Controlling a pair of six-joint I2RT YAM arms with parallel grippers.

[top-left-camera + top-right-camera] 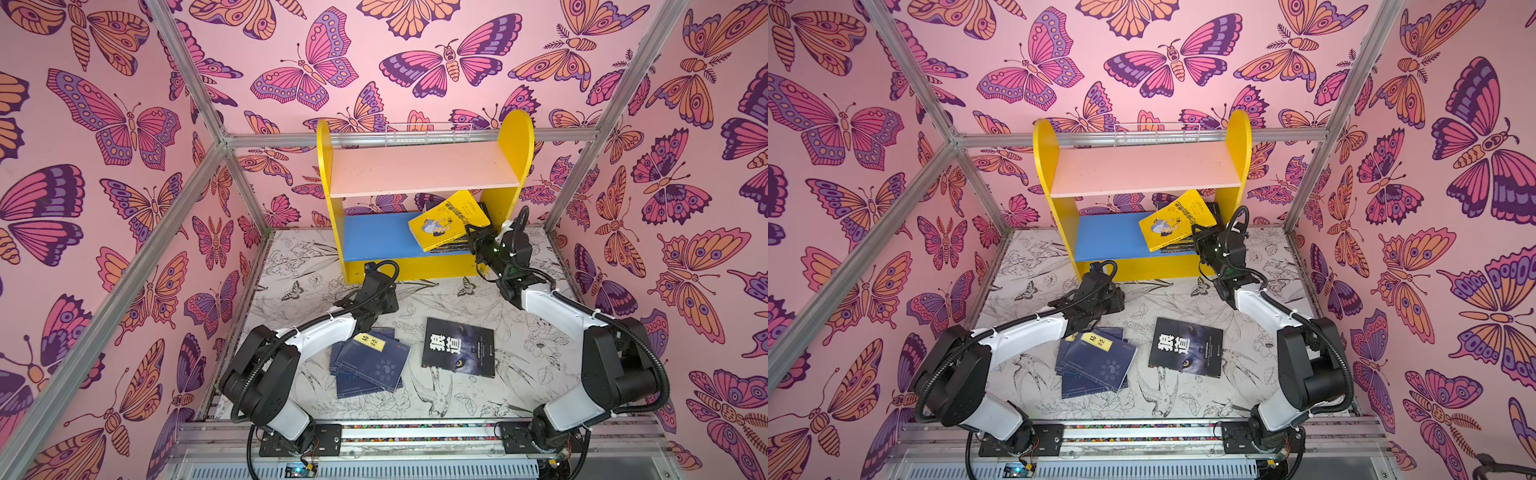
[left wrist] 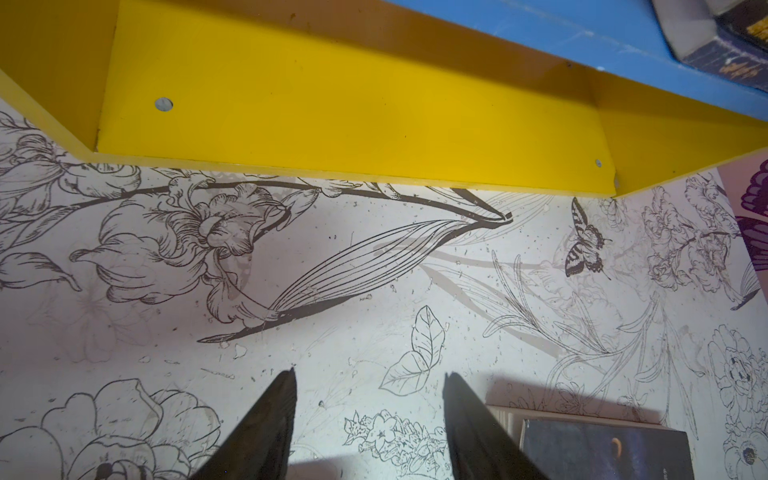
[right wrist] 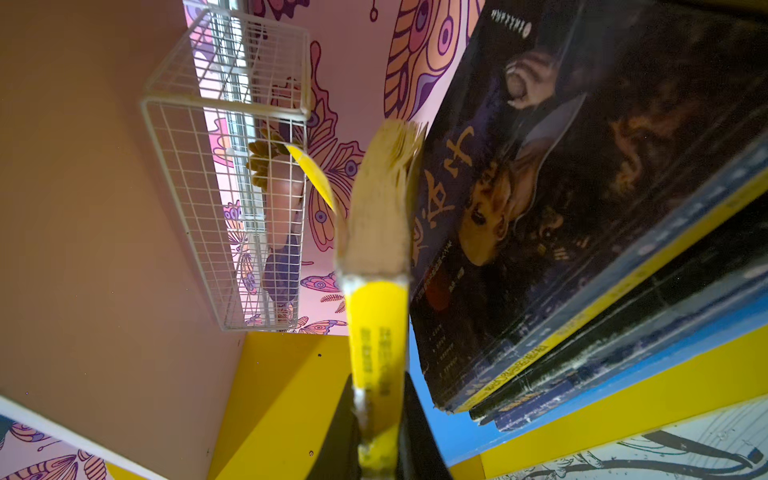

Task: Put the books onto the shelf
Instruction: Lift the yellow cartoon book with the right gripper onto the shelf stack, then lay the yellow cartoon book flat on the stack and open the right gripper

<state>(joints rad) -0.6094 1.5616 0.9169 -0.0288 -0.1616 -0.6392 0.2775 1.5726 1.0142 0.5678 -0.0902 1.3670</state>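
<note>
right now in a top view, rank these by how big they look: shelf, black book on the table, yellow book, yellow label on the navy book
1. shelf
2. black book and yellow book: about alike; the yellow one is tilted and farther away, so unranked
3. yellow label on the navy book

on the shelf [image 1: 515,141] the pink upper board [image 1: 424,170] and the left half of the blue lower board [image 1: 374,237] lie free; its right half is blocked by a tilted yellow book [image 1: 451,220] over stacked books [image 3: 582,208].
</note>
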